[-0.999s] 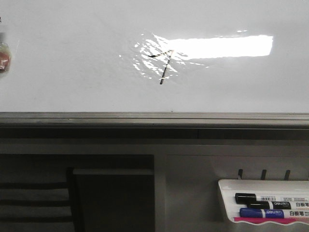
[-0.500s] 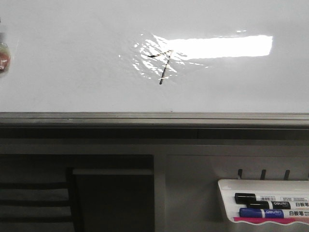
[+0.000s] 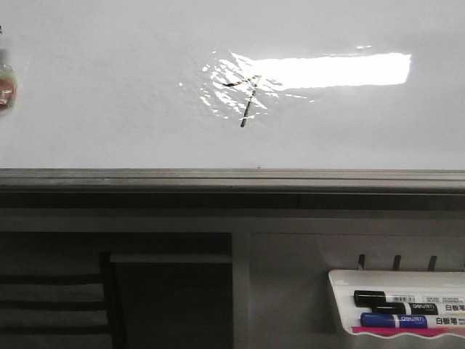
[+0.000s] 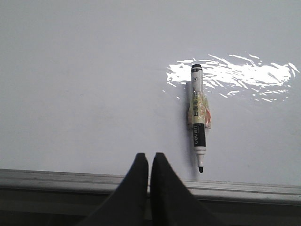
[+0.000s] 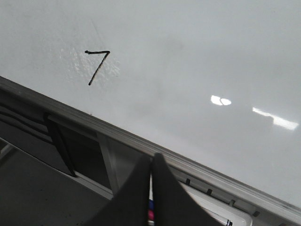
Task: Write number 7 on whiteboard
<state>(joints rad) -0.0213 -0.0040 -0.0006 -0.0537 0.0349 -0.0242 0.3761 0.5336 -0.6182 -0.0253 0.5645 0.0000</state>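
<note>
The whiteboard (image 3: 109, 87) fills the upper front view, with a bright light reflection. The number 7 (image 3: 247, 100) is drawn in thin black at the reflection's left end; it also shows in the right wrist view (image 5: 96, 66). My left gripper (image 4: 149, 157) is shut and empty, in front of the board's grey rail (image 4: 56, 179). An uncapped black marker (image 4: 197, 113) sticks to the board, tip down, to one side of the left gripper and apart from it. My right gripper (image 5: 151, 160) is shut and empty, in front of the rail below the 7. Neither gripper shows in the front view.
A white marker tray (image 3: 341, 280) hangs below the rail at the lower right, holding two black markers (image 3: 392, 298) and a blue marker (image 3: 396, 320). The stuck marker shows partly at the board's left edge (image 3: 6, 80). A dark frame (image 3: 109, 305) lies under the board.
</note>
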